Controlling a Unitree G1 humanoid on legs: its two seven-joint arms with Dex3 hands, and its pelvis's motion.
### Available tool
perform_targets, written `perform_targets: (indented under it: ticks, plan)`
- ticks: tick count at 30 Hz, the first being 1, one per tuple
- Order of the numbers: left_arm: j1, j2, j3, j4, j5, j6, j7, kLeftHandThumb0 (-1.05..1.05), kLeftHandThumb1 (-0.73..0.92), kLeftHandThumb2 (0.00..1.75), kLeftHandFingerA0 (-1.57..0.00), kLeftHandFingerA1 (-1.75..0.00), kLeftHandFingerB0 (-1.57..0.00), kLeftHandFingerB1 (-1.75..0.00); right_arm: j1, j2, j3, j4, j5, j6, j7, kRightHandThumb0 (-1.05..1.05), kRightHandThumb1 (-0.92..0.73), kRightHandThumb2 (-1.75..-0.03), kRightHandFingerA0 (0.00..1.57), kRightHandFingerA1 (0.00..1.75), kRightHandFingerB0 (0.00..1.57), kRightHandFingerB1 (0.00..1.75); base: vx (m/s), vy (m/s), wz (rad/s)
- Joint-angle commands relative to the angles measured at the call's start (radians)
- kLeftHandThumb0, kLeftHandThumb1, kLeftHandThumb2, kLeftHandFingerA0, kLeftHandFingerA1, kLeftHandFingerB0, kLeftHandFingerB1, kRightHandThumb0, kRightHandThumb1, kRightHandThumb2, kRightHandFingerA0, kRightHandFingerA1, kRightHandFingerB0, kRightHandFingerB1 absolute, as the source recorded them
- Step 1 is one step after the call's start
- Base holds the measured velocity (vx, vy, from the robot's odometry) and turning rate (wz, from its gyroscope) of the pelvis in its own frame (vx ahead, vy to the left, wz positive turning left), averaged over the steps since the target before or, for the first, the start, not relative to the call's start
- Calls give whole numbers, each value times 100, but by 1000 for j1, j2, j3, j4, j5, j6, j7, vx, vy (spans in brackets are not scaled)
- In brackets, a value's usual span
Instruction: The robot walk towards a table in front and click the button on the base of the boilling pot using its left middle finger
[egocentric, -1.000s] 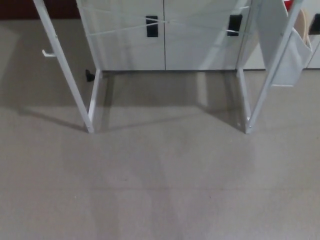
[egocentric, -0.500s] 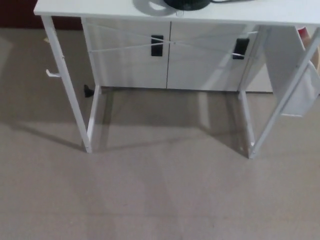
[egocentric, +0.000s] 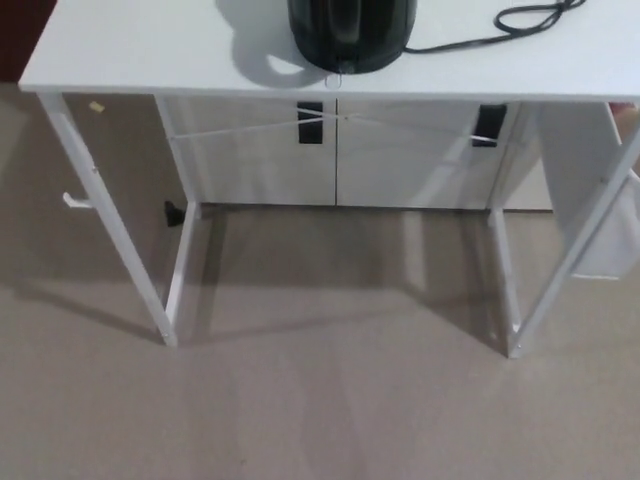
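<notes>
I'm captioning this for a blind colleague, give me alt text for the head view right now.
A white table stands ahead on a grey floor, carrying a black boiling pot near its front edge, with a black cord trailing right. White cabinet doors show behind the table legs. No robot hand is in view.

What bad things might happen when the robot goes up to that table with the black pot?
1. The black pot sits right at the near edge of the white table, so a clumsy push might slide or tip it.
2. Its cord trails loose across the tabletop and might get snagged.
3. The table's front legs stand under its near corners, so walking closer might bump them.
</notes>
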Motion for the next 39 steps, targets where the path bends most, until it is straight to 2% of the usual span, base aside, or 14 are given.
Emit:
perform_targets:
  ticks: [1, 13, 25, 26, 28, 31, 32, 34, 39]
  plan:
    - [-2, 18, 6, 10, 1, -12, 0, -21, 52, 56, -71, -46, -52, -37, 1, -8, 10, 3, -16, 2, -20, -19, -60, -57, 71, 58, 44, 42, 191, 109, -12]
    - [-9, 18, 7, 20, -3, -10, -14, -19, 53, 56, -69, -46, -52, -37, 2, -6, 18, -9, -13, 12, -8, -20, -60, -57, 71, 57, 45, 43, 204, 113, -7]
    - [-10, 12, 23, 5, -13, 23, -31, -20, 52, 55, -69, -46, -55, -38, 11, -9, 29, -18, -21, 17, -15, -18, -62, -58, 70, 56, 46, 43, 197, -124, 5]
    - [-10, 14, 21, 6, -10, 17, -28, -29, 45, 62, -61, -50, -47, -41, 6, -6, 28, -15, -18, 25, -15, -17, -61, -57, 71, 57, 47, 43, 174, -49, -6]
    - [-10, 18, 17, 7, 0, 8, -20, -30, 44, 62, -55, -48, -44, -40, -1, 0, 24, -10, -12, 35, -13, -17, -61, -57, 71, 57, 47, 43, 178, -31, -13]
    - [-9, 17, 19, 5, -1, 9, -18, -30, 44, 62, -55, -48, -44, -40, -1, -1, 24, -10, -13, 35, -16, -17, -61, -57, 71, 57, 47, 43, 159, -1, -14]
    - [-9, 13, 26, 8, -10, 15, -22, -29, 43, 60, -49, -46, -38, -38, -2, 1, 22, -9, -12, 39, -20, -16, -61, -57, 70, 56, 47, 43, 164, 20, -7]
    - [-13, 7, 36, 16, -22, 16, -28, -22, 47, 54, -52, -42, -38, -33, -5, 5, 13, -6, -3, 39, -22, -16, -61, -57, 68, 57, 46, 43, 251, 211, 5]
    - [-14, 6, 43, 19, -17, 14, -30, -22, 47, 54, -52, -42, -38, -33, -6, 6, 8, -4, -6, 38, -20, -16, -61, -57, 68, 57, 46, 43, 223, 99, 0]
